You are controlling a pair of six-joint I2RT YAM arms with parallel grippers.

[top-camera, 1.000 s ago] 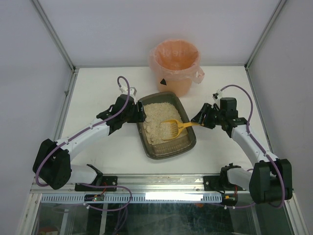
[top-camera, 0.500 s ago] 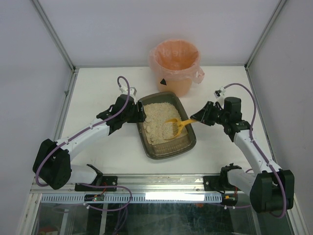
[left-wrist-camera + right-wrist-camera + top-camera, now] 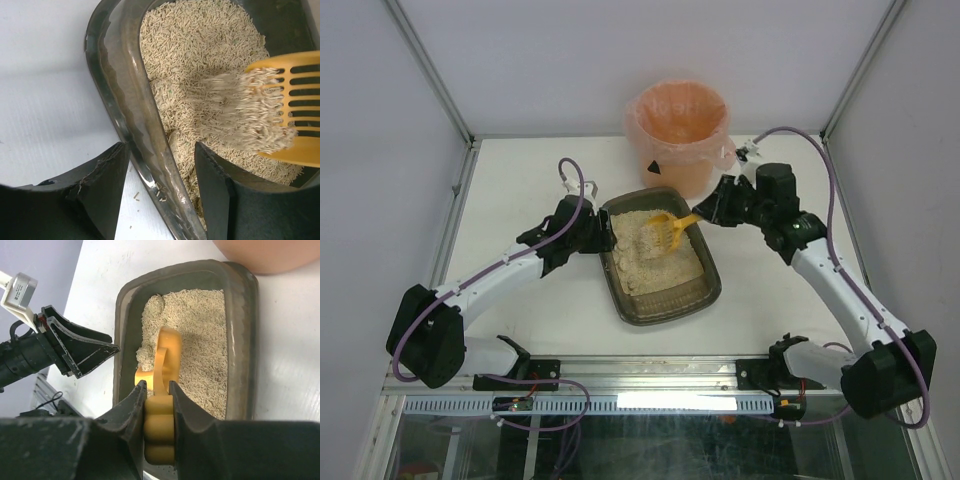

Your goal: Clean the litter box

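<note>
Your right gripper [image 3: 156, 390] is clamping the handle of the yellow slotted plastic scoop [image 3: 665, 228], which is carrying litter over the far end of the shallow dark grey translucent plastic litter box [image 3: 665, 312]. The pink-lined round bin [image 3: 677, 130] is standing just beyond that end. Your left gripper [image 3: 160, 147] is straddling the tray's left rim, and you cannot tell whether it is pinching.

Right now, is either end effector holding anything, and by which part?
The right end effector holds the yellow scoop by its handle. The left end effector straddles the rim of the litter box; grip unclear.

Left tool [image 3: 161, 162] straddles litter box [image 3: 662, 312] left wall; scoop [image 3: 665, 228] over litter; bin [image 3: 680, 165] close behind box.
</note>
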